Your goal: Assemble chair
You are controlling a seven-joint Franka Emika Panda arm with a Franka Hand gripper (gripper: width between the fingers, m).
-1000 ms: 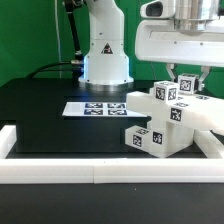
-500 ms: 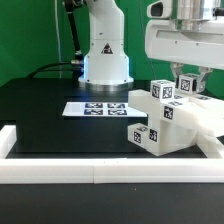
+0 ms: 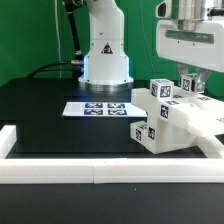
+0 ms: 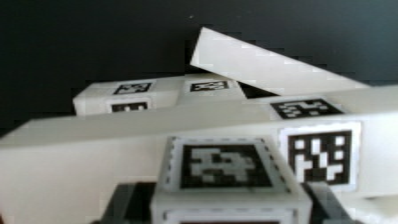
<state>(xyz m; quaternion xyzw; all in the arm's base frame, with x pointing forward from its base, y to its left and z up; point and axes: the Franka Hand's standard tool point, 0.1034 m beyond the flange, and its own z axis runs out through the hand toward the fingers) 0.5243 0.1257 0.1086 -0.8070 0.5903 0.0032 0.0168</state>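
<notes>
A white robot arm reaches down at the exterior view's right, its gripper closed narrowly on a small tagged cube at the top of the chair. The chair — white blocky parts already joined — rests on the black table, just beside the marker board and near the white rail in front.

We see a robotics lab: a black table fenced by white rails, a marker board, a green backdrop.
</notes>
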